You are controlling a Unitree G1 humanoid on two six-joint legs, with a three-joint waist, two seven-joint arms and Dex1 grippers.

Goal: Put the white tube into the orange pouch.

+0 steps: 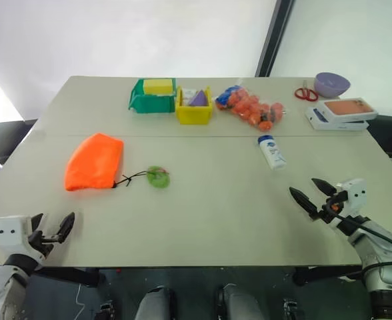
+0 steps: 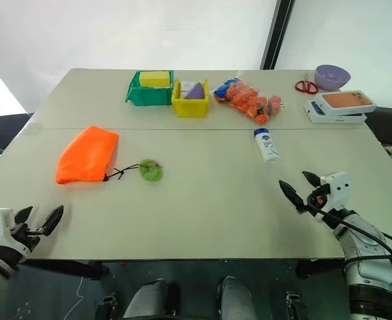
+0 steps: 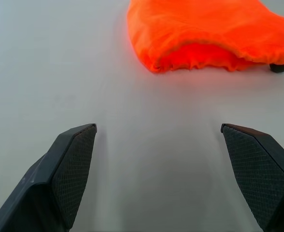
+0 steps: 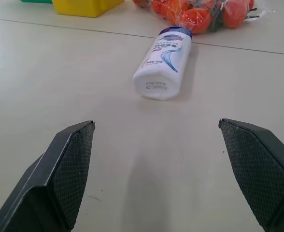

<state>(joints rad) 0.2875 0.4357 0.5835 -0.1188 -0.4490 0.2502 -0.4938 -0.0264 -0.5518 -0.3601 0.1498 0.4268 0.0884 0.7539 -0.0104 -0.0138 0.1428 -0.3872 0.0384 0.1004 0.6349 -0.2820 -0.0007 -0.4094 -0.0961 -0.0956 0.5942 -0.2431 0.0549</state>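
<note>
The white tube (image 1: 271,152) lies flat on the table right of centre, its blue cap pointing away from me; the right wrist view shows the tube (image 4: 163,66) straight ahead of the fingers. The orange pouch (image 1: 93,161) lies on the left side, its black cord running to a round green tag (image 1: 159,177). My right gripper (image 1: 309,191) hovers open near the table's front right, short of the tube. My left gripper (image 1: 52,225) stands open at the front left, with the pouch (image 3: 207,34) a little ahead of it. Both are empty.
Along the back of the table (image 1: 209,213) stand a green bin (image 1: 152,95), a yellow bin (image 1: 194,107) and a clear bag of orange pieces (image 1: 251,107). At the back right are red scissors (image 1: 306,93), a purple bowl (image 1: 332,83) and a white-and-orange box (image 1: 341,112).
</note>
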